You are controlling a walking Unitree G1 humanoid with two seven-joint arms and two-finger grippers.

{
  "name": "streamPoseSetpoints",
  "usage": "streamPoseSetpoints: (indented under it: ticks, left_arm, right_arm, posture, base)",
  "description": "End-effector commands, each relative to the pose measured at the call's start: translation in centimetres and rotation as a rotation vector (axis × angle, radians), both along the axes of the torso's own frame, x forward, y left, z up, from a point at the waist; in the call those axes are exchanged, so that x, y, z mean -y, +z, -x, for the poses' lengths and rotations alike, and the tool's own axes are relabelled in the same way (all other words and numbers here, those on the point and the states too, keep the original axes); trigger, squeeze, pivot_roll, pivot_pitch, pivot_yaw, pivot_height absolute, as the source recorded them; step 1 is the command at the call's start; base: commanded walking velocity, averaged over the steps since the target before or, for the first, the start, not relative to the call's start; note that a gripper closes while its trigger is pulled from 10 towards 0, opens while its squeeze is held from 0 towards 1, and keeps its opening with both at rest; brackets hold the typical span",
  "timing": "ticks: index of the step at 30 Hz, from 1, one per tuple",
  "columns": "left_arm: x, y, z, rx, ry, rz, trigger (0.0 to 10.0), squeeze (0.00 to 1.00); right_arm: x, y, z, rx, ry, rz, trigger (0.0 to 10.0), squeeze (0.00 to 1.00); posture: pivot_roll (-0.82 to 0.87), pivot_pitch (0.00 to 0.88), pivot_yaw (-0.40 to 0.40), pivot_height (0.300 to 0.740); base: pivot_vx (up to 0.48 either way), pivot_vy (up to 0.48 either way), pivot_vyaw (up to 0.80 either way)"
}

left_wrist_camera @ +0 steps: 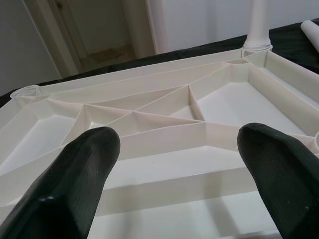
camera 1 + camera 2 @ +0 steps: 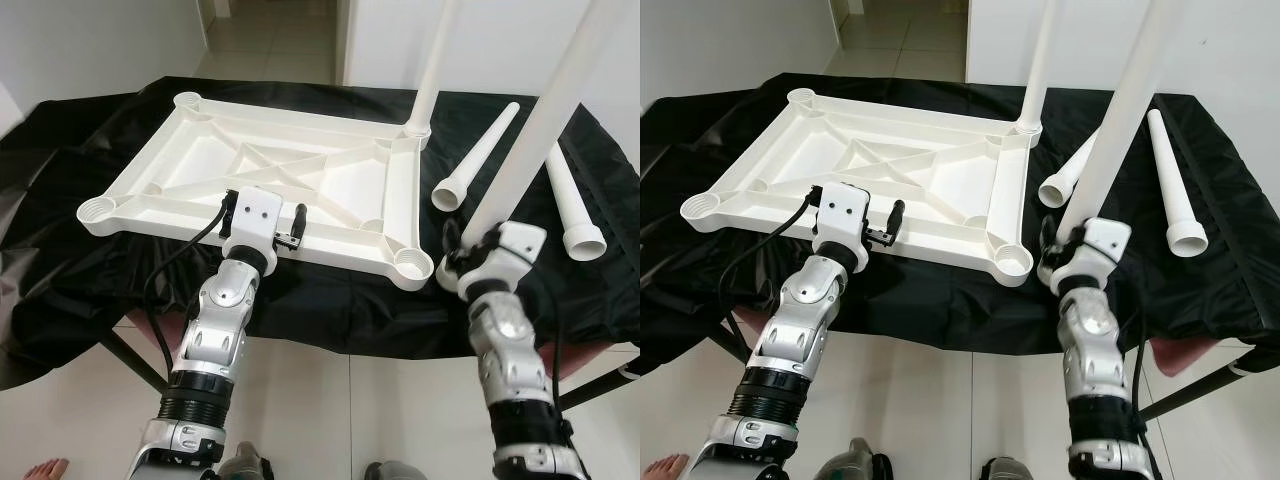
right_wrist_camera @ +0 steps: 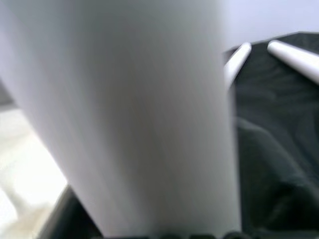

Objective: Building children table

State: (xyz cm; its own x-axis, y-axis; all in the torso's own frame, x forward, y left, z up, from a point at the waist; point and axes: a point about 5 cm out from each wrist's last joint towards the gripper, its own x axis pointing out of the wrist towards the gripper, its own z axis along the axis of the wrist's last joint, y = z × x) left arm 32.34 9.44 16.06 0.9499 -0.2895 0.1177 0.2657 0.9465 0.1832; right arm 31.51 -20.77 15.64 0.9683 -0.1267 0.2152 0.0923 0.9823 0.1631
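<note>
We've got the black cloth [image 2: 90,260] covering the work surface, and on it the white tabletop [image 2: 270,170] lying upside down with one leg [image 2: 432,70] already standing in its far right corner socket. Biggest worry, we think: the leg in our grip [image 2: 545,120] is long and leaning, so if it comes down crooked it could miss the near right socket [image 2: 411,263] or shove the tabletop sideways. Two spare legs [image 2: 480,160] lie on the cloth off to the right. Our right gripper [image 2: 462,252] is clamped around that leg's lower end, just beside the socket. Our left gripper [image 2: 262,225] hovers over the near edge, fingers [image 1: 84,169] spread apart.
</note>
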Motion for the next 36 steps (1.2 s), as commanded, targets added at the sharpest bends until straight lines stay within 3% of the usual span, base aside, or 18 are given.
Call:
streamPoseSetpoints:
  ticks: [1,9,13,14,17,18,19,23,24,26,27,36]
  left_arm:
    - [-0.3,-0.1,0.1,0.008,0.071,0.000,10.0,0.00]
    - [-0.5,-0.2,0.3,0.007,0.069,-0.004,10.0,0.00]
    - [-0.6,-0.2,0.3,0.008,0.065,-0.011,10.0,0.00]
    - [-0.7,-0.2,0.4,0.008,0.063,-0.015,10.0,0.00]
    - [-0.9,-0.2,0.4,0.008,0.059,-0.023,10.0,0.00]
    - [-0.9,-0.2,0.4,0.008,0.059,-0.023,10.0,0.00]
    - [-0.9,-0.2,0.5,0.008,0.056,-0.024,10.0,0.00]
    - [-0.9,-0.2,0.5,0.008,0.056,-0.024,10.0,0.00]
    - [-0.8,-0.2,0.5,0.007,0.055,-0.025,10.0,0.00]
    - [-0.8,-0.2,0.5,0.007,0.055,-0.025,10.0,0.00]
    - [-0.9,-0.2,0.8,0.010,0.046,-0.022,10.0,0.00]
    - [-0.9,-0.2,0.8,0.010,0.046,-0.022,10.0,0.00]
  right_arm:
    - [0.1,-0.4,0.1,-0.020,0.006,-0.021,10.0,1.00]
    - [0.2,-0.4,0.0,-0.021,0.006,-0.043,10.0,1.00]
    - [0.6,-0.5,-0.3,-0.037,-0.014,-0.107,10.0,1.00]
    - [1.4,-0.4,-0.7,-0.042,-0.038,-0.188,10.0,0.00]
    - [3.1,0.8,-2.2,-0.022,-0.019,-0.477,10.0,0.00]
    - [3.1,0.8,-2.2,-0.022,-0.019,-0.477,10.0,0.00]
    - [3.4,1.5,-2.6,0.001,0.007,-0.560,10.0,0.00]
    - [3.4,1.5,-2.6,0.001,0.007,-0.560,10.0,0.00]
    - [3.6,1.9,-2.8,0.017,0.024,-0.608,10.0,0.00]
    - [3.6,1.9,-2.8,0.017,0.024,-0.608,10.0,0.00]
    - [3.0,2.6,-2.7,0.045,0.089,-0.563,10.0,0.00]
    - [3.0,2.6,-2.7,0.045,0.089,-0.563,10.0,0.00]
  posture:
    - [-0.03,0.000,0.000,0.740]
    - [-0.02,0.000,0.000,0.740]
    - [-0.02,0.000,0.000,0.740]
    - [-0.02,0.000,0.000,0.740]
    - [-0.02,0.000,0.000,0.740]
    - [-0.02,0.000,0.000,0.740]
    - [-0.02,0.000,0.000,0.740]
    - [-0.02,0.000,0.000,0.740]
    - [-0.02,0.000,0.000,0.740]
    - [-0.02,0.000,0.000,0.740]
    - [0.00,0.071,0.050,0.740]
    - [0.00,0.071,0.050,0.740]
  base:
    - [0.000,0.000,0.00]
    - [0.000,0.000,0.00]
    - [0.000,0.000,0.00]
    - [0.000,0.000,0.00]
    - [0.000,0.000,0.00]
    - [0.000,0.000,0.00]
    - [0.000,0.000,0.00]
    - [0.000,0.000,0.00]
    - [0.000,0.000,0.00]
    - [0.000,0.000,0.00]
    - [0.000,0.000,0.00]
    - [0.000,0.000,0.00]
